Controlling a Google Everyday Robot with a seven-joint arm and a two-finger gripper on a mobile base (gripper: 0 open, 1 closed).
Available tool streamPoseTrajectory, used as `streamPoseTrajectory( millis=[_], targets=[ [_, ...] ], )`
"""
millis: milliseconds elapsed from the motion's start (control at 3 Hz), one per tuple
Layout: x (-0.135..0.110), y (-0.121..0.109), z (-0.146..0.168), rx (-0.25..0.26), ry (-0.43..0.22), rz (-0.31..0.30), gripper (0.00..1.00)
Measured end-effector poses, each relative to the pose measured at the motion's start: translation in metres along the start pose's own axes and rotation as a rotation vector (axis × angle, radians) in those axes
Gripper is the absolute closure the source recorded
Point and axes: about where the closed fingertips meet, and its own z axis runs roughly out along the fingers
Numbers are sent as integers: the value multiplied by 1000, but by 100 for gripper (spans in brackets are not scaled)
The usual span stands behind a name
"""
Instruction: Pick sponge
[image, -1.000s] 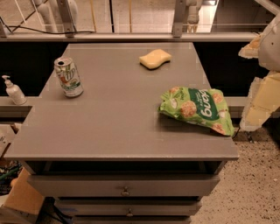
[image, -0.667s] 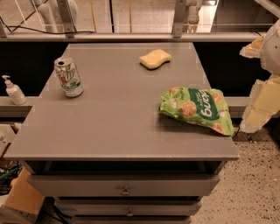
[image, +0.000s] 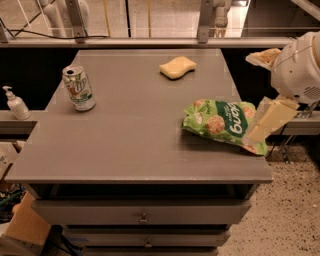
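On the grey worktop (image: 135, 140), which fills most of the camera view, you have three loose items to account for before you approach.

1. Locate the gripper (image: 249, 98). It hangs off the right edge of the worktop, about midway along it and well apart from the target. Its fingers (image: 272, 117) are spread wide with nothing between them. The lower one overlaps the right end of the green snack bag (image: 222, 122) in this view; whether they touch cannot be told.
2. Lift clear of the snack bag first. It lies just below the gripper, and a low sweep would likely drag it.
3. Disregard the soda can (image: 78, 88). It stands upright at the left side, far from your path.
4. Identify the sponge (image: 178, 67). It lies flat near the far edge of the worktop, right of centre, with bare surface all around it.
5. Descend from above, set the fingers across the narrow waist of the wavy outline, and close gently. The material will probably compress, so expect some give before the hold is firm.
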Motion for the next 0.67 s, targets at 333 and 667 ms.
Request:
streamPoseTrajectory(
  millis=[333,667],
  targets=[
    [-25,-47,28,82,-119,-30,0],
    [-54,-92,54,133,-190,-53,0]
  ],
)
